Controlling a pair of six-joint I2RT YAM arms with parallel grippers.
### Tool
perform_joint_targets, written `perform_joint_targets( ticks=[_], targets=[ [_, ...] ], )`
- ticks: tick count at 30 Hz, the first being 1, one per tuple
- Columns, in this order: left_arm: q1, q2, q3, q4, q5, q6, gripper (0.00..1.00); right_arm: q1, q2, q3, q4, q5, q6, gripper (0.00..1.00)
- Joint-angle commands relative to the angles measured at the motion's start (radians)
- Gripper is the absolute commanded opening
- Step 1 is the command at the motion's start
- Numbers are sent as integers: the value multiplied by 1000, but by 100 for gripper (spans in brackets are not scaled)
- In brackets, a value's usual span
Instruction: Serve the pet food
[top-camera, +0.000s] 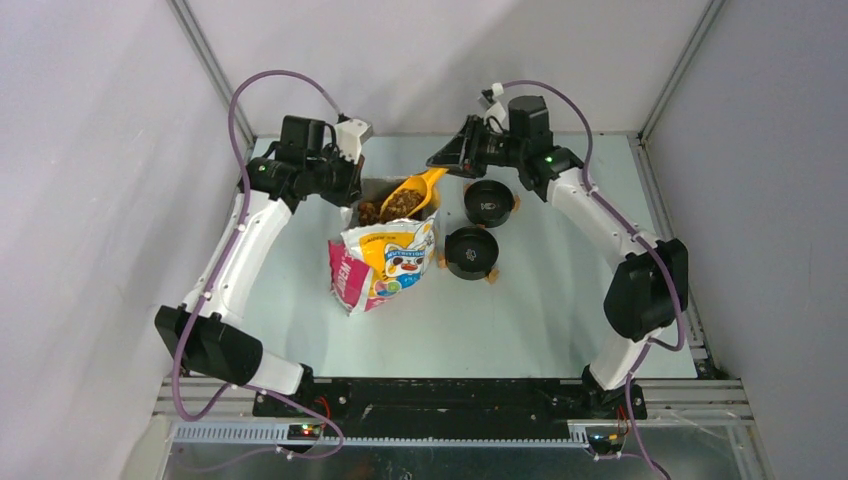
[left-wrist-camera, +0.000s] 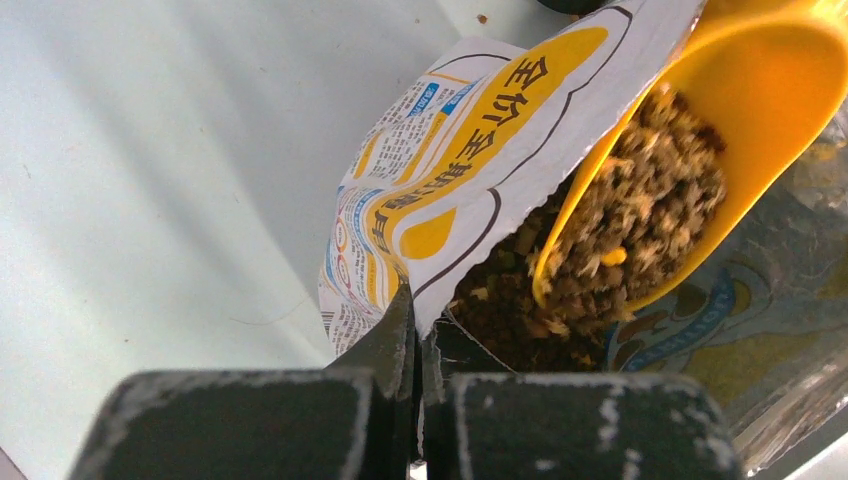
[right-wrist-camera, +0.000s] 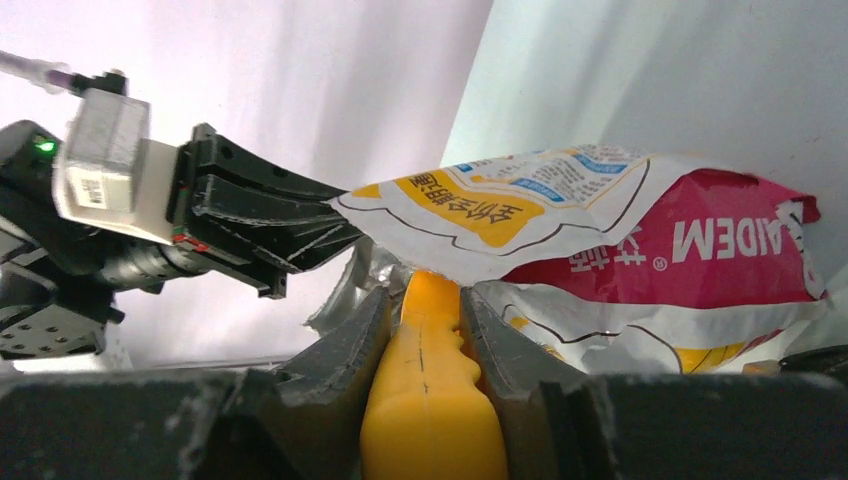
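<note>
The pet food (top-camera: 400, 204) fills a yellow scoop (top-camera: 415, 194) held over the open mouth of the cartoon-cat bag (top-camera: 385, 262); more kibble lies inside the bag (left-wrist-camera: 510, 310). In the left wrist view the scoop (left-wrist-camera: 770, 80) is heaped with kibble (left-wrist-camera: 640, 215). My right gripper (top-camera: 448, 157) is shut on the scoop's handle (right-wrist-camera: 430, 400). My left gripper (top-camera: 350, 185) is shut on the bag's upper edge (left-wrist-camera: 440, 300), holding it open. Two black bowls (top-camera: 489, 203) (top-camera: 471, 252) stand right of the bag, both empty of kibble.
The bag's pink side (right-wrist-camera: 740, 250) faces the right wrist camera. The left arm's gripper (right-wrist-camera: 250, 220) shows there, pinching the bag's rim. Grey walls close in the table at the back and both sides. A few stray crumbs (left-wrist-camera: 482, 18) lie on the table.
</note>
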Motion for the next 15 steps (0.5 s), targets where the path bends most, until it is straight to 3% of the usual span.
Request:
perform_joint_targets(
  ticks=[1,4,15],
  targets=[
    [5,-32,81,-45,-7,43,0,-62,-93,-28,144,-25,58,0],
    [5,-34,86,-50,-9,57,0,-95,-112,-92,265,-62,145,0],
    [5,11,160,-115,-50,115,0,-113,-54,-122,316,-145,292,0]
  ],
)
